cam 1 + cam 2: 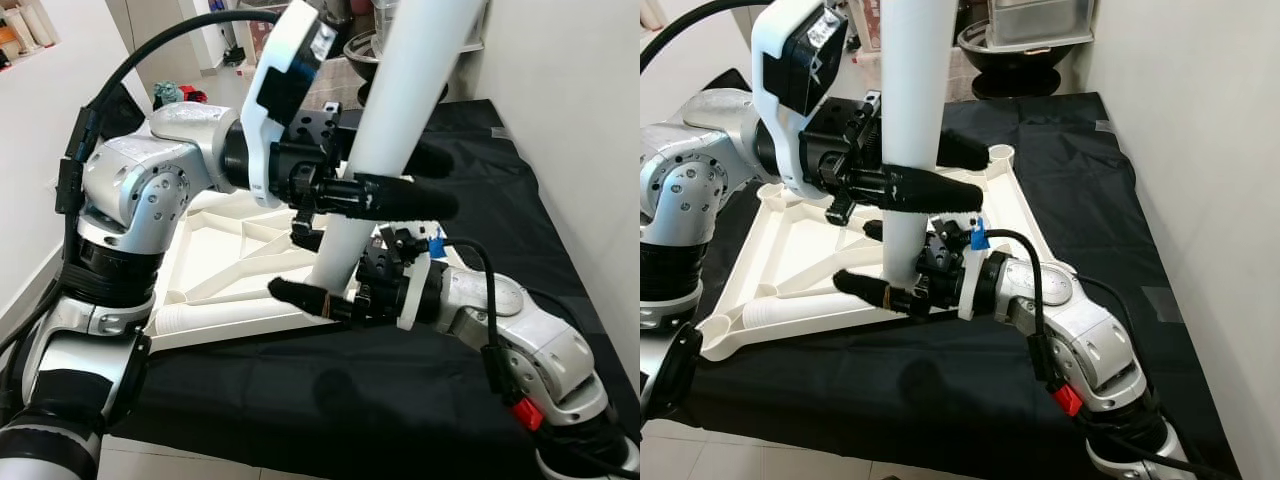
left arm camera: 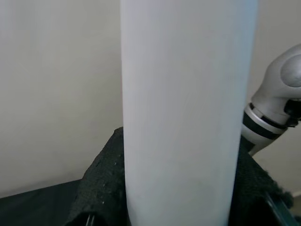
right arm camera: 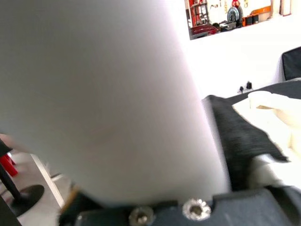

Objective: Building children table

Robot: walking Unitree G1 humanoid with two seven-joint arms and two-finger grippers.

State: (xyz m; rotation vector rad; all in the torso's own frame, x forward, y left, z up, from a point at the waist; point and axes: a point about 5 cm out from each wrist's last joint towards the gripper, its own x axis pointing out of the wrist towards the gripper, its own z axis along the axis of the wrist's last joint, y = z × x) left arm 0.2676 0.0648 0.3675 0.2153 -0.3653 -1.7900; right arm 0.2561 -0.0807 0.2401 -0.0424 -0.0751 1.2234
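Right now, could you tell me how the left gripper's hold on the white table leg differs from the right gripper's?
The left gripper clamps the white table leg higher up; the right gripper holds it low, near its lower end, above the upturned white tabletop. The left reaches in from the robot's left, the right from its right. Both have their jaws shut around the upright leg, above the black cloth.

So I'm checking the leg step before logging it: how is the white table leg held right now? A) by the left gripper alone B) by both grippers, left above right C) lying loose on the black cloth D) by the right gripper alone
B: the left gripper clamps the upright white table leg higher up, and the right gripper grips it near its base, over the white tabletop frame.
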